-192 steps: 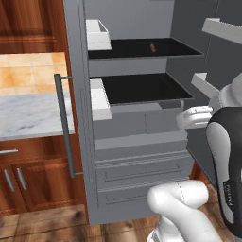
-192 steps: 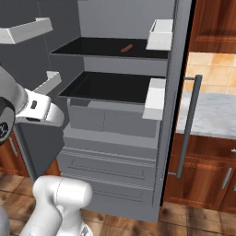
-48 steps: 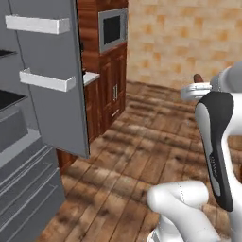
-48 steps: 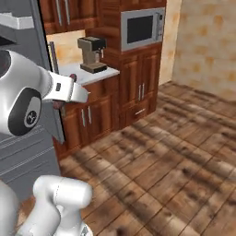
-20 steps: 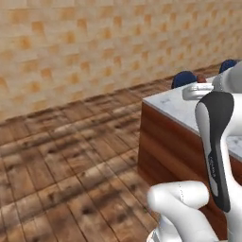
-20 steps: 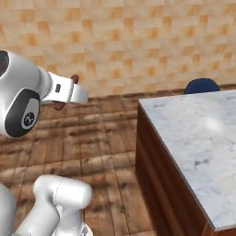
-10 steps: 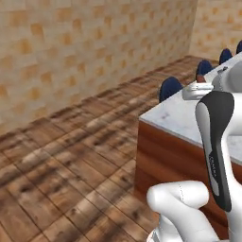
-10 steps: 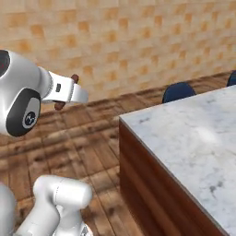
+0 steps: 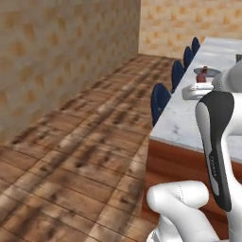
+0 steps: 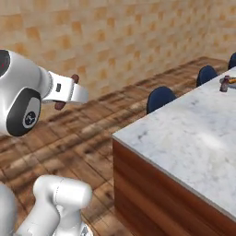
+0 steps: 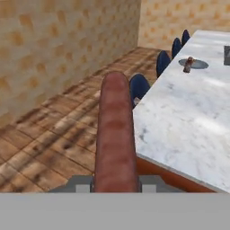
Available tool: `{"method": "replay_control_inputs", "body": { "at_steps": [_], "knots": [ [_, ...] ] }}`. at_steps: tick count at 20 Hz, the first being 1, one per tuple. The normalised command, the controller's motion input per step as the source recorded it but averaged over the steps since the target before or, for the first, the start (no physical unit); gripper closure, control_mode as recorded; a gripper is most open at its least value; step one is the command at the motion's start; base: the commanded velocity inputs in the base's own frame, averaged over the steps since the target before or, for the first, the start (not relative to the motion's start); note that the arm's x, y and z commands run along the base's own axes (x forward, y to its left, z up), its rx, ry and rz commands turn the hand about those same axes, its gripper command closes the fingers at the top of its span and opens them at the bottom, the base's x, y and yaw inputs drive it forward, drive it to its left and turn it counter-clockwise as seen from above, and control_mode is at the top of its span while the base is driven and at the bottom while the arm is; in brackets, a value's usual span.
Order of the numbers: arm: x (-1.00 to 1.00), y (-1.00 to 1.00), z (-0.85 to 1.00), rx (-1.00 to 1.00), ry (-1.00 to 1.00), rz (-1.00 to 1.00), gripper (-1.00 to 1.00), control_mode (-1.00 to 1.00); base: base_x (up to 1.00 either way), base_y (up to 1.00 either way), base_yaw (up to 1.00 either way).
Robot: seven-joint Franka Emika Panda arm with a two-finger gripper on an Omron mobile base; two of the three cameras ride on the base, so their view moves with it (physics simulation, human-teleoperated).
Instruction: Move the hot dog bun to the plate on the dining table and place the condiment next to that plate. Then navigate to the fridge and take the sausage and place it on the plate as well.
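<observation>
Stretching away toward the far wall, the dining table (image 10: 184,138) is the biggest thing here, a long marble surface on a wood base with blue stools (image 9: 160,98) lined along its left side over the plank floor (image 9: 71,156), and tan tiled walls (image 10: 115,41) behind. Far along the surface lies the plate (image 11: 194,64), dark and round, well apart from the tool. Something small and dark red-brown stands at the plate's near edge in the hand view, too small to say whether it is the condiment or the bun; from the left base view the same small thing appears on or at the plate (image 9: 207,72). The tool (image 11: 115,184) is closed on the sausage (image 11: 115,139), which rises reddish-brown between the fingers and points up the middle of the hand view, held over the floor just short of the table's near corner. In the right base view the sausage (image 10: 74,79) shows its ends above and below the white hand.
</observation>
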Motion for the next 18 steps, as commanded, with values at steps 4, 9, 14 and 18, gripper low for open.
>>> {"method": "replay_control_inputs", "body": {
  "at_steps": [4, 9, 14, 18],
  "knots": [
    [0.0, 0.0, 0.0, 0.0, 0.0, 0.0, 1.0, 1.0, 0.84, 0.89, -0.45],
    [0.0, 0.0, 0.0, 0.0, 0.0, 0.0, 1.0, 1.0, 0.86, 0.96, -0.4],
    [0.0, 0.0, 0.0, 0.0, 0.0, 0.0, 1.0, 1.0, 0.89, 0.96, -0.37],
    [0.0, 0.0, 0.0, 0.0, 0.0, 0.0, 1.0, 1.0, 0.98, 0.93, -0.4]
  ]
}}
